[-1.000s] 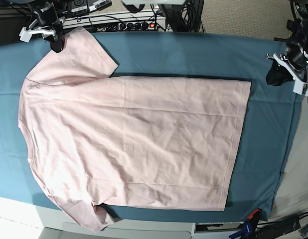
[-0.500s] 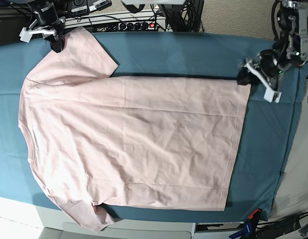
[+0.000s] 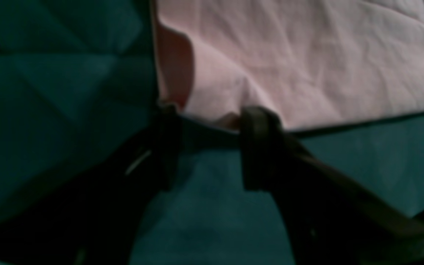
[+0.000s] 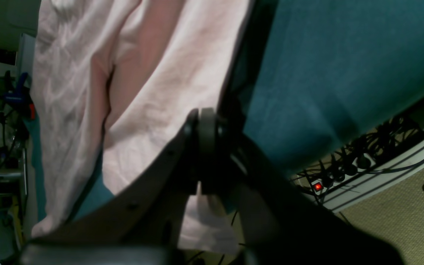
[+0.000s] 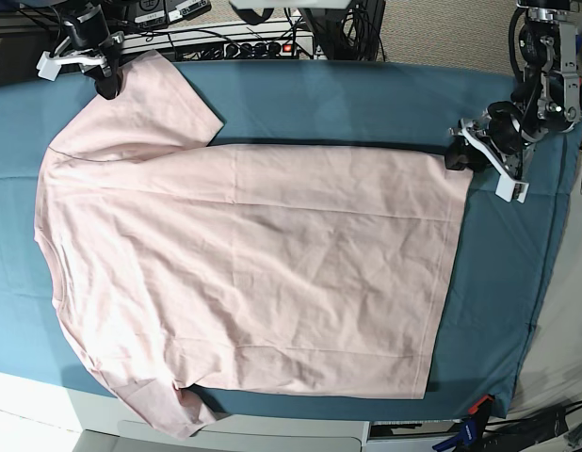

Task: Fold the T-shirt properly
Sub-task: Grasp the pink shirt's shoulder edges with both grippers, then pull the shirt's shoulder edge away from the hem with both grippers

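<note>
— So, biggest thing first: what covers the table?

— A teal table cloth [image 5: 366,94] spreads over the whole surface, and on it lies the T-shirt [image 5: 253,273], pale pink, spread flat with its plain side up. In the base view its collar end is toward the left edge and its hem toward the right. One sleeve points to the top left corner; the other hangs over the near edge at the bottom left.

— And the arms?

— The left gripper [image 5: 458,151] sits at the top right corner of the shirt, right where hem and side seam meet. From the left wrist camera its two dark fingers [image 3: 258,147] stand apart, with the hem corner [image 3: 230,119] lying just between their tips, slightly rumpled. The cloth is not pinched; a clear gap shows between the pads.

— The other one?

— The right gripper [image 5: 107,83] is at the far sleeve, top left. In the right wrist view its pads are pressed together [image 4: 206,147] with pink fabric caught between them, so it is clamped on the sleeve edge.

— Anything smaller?

— Behind the table runs a power strip [image 5: 244,42] with a red lit switch [image 4: 318,186], plus tangled cables.
</note>
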Controlling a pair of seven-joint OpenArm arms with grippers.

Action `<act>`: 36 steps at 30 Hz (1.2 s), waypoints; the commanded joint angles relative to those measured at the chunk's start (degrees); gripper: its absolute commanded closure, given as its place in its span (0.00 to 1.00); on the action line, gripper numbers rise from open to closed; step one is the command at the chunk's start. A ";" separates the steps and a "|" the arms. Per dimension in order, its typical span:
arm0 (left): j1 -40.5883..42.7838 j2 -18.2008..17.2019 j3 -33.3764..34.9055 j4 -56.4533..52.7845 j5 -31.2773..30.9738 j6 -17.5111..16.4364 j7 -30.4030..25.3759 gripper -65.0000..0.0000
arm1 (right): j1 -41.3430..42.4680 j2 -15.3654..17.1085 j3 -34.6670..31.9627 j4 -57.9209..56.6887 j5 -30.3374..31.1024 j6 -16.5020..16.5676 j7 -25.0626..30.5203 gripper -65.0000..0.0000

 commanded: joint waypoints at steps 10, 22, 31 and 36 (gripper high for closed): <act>-1.25 0.39 -0.46 0.76 4.68 2.10 -2.95 0.57 | -0.61 0.37 0.11 0.57 -0.92 -0.07 -0.55 1.00; -1.38 4.02 -0.46 0.70 9.90 5.64 -4.20 0.57 | -0.61 0.37 0.11 0.57 -0.92 -0.07 -0.68 1.00; -0.87 4.13 -0.42 0.70 10.38 5.46 -4.20 0.80 | -0.63 0.35 0.11 0.57 -2.23 0.22 -0.59 1.00; -0.57 4.13 -0.42 0.70 13.73 5.46 -4.22 1.00 | -0.66 0.37 0.11 0.59 -3.96 4.11 -0.57 1.00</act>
